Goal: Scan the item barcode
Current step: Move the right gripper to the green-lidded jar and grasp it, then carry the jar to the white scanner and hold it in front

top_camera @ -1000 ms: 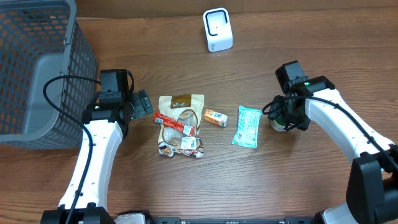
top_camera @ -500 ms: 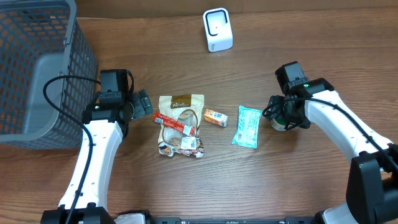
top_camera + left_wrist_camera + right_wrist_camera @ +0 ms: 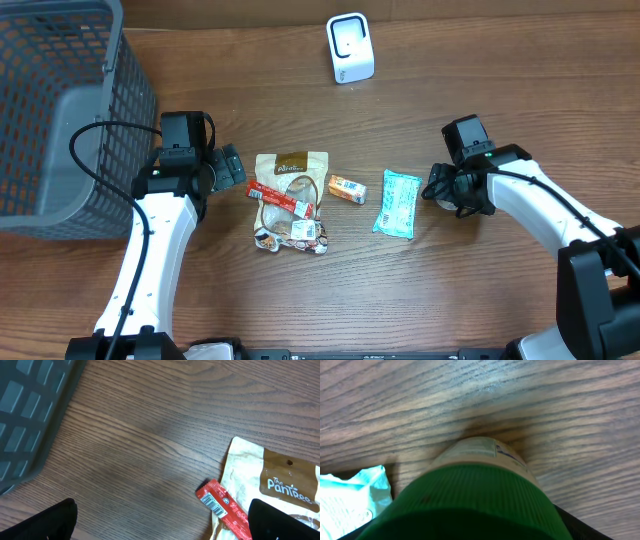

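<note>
- Right of the teal packet, right hand (image 3: 452, 192) over green-capped bottle (image 3: 480, 452); cannot tell whether it grips.
- Bottle likely stiff, light, slick; take the ribbed cap (image 3: 465, 500).
- Left hand (image 3: 235, 168) wide.

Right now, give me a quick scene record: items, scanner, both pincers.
scanner: white boxy barcode scanner, far edge
items: brown-beige snack pouch, red stick packet on it, small orange packet, teal plastic packet
left pincer: open, empty, beside pouch
right pincer: at green-lidded jar; grip unclear
basket: grey mesh basket, left
</note>
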